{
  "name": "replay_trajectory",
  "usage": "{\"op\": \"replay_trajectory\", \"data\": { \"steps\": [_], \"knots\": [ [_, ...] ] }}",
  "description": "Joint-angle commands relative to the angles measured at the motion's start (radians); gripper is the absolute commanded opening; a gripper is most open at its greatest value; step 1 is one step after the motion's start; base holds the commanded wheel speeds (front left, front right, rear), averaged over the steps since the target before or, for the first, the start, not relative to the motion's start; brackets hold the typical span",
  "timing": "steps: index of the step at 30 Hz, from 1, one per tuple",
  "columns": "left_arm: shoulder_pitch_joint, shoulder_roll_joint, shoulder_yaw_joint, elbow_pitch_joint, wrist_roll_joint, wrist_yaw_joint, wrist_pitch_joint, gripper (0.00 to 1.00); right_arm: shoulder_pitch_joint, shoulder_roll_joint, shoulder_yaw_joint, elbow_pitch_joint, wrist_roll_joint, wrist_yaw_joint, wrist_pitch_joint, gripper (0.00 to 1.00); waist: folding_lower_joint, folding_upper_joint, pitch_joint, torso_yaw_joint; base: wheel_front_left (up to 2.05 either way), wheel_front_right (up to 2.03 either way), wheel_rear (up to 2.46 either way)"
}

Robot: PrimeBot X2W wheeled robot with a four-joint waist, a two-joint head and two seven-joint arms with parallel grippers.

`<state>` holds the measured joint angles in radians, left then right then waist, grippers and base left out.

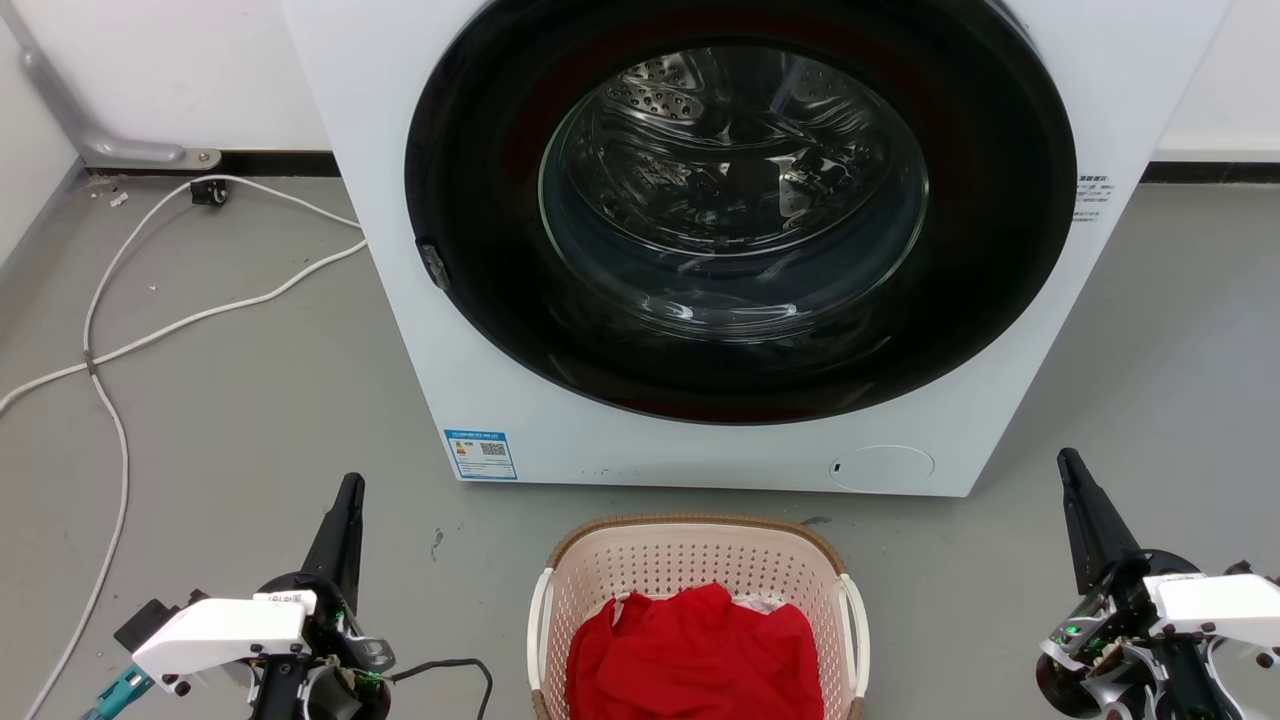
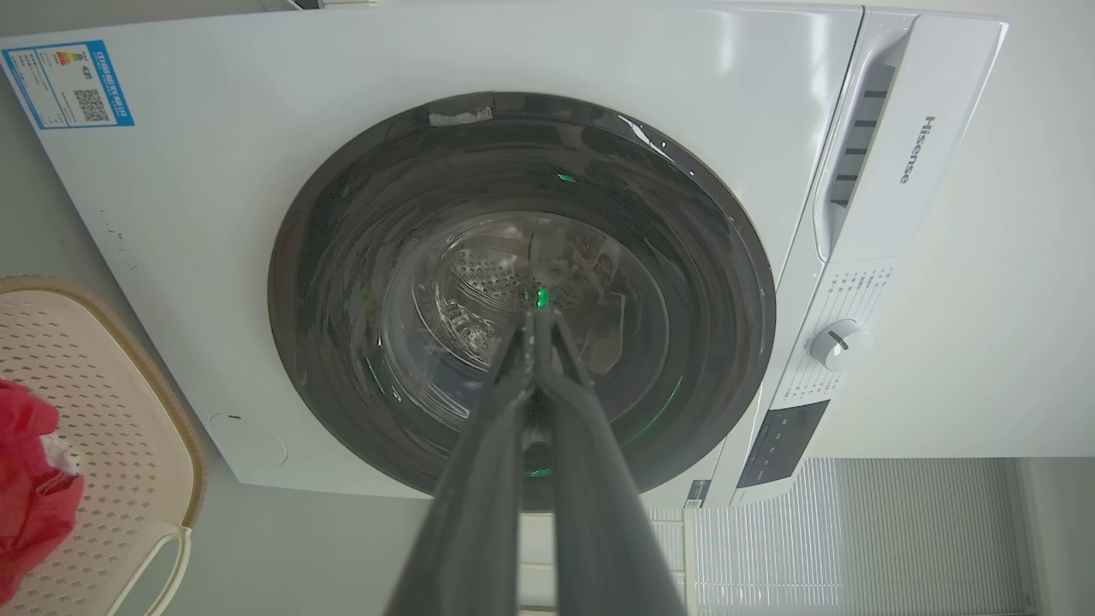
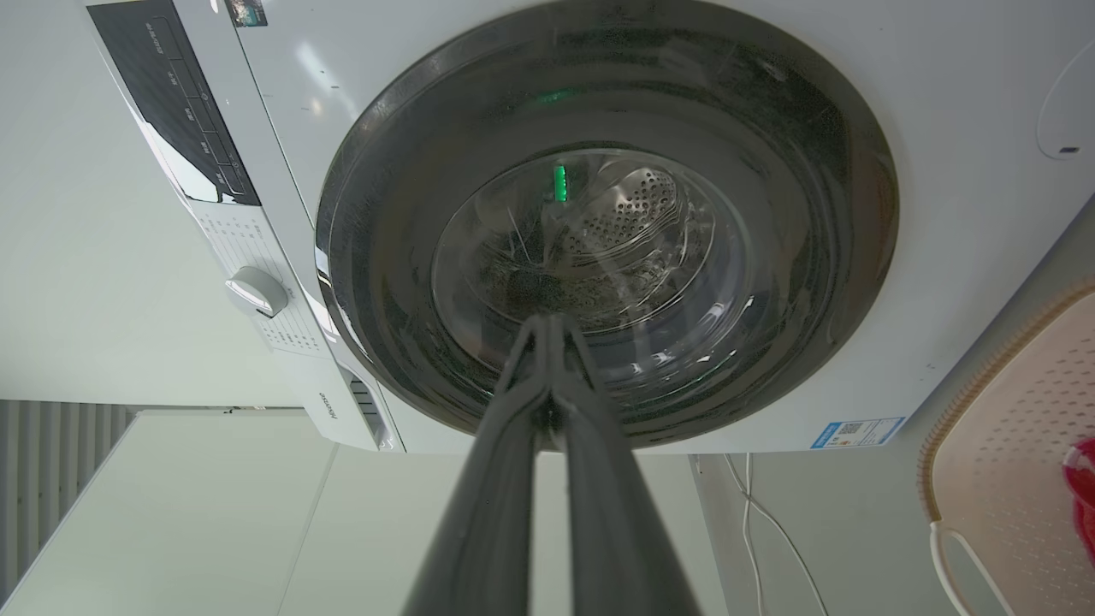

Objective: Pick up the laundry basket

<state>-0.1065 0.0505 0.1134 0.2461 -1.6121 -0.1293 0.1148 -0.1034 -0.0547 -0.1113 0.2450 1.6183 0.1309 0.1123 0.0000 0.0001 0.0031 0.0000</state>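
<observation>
**A:** So where was the laundry basket (image 1: 690, 555) sitting?

**B:** On the floor (image 1: 250, 420), just in front of the washing machine (image 1: 400, 300) and centred between the two arms. It had a red cloth (image 1: 695, 650) heaped inside.

**A:** And the arms?

**B:** Both hung low, one on each side, well apart from the basket. The left pincer (image 1: 350, 492) and right pincer (image 1: 1070, 478) pointed up toward the machine, fingers pressed together on nothing. In the wrist views the tips met in front of the round door (image 2: 342, 257).
</observation>
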Motion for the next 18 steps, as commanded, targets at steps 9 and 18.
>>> {"op": "replay_trajectory", "data": {
  "steps": [9, 18],
  "knots": [
    [-0.006, -0.001, 0.003, 0.000, -0.002, -0.005, 0.002, 0.00, -0.011, 0.004, -0.002, 0.001, -0.007, 0.000, 0.003, 0.00, 0.0000, -0.0001, 0.000, 0.000, 0.00, 0.00, 0.00],
    [0.002, 0.000, -0.001, 0.004, 0.000, 0.000, 0.000, 1.00, 0.002, 0.001, 0.000, 0.004, 0.000, 0.000, 0.001, 1.00, 0.0000, -0.0001, 0.000, 0.000, 0.00, 0.00, 0.00]
  ]
}}
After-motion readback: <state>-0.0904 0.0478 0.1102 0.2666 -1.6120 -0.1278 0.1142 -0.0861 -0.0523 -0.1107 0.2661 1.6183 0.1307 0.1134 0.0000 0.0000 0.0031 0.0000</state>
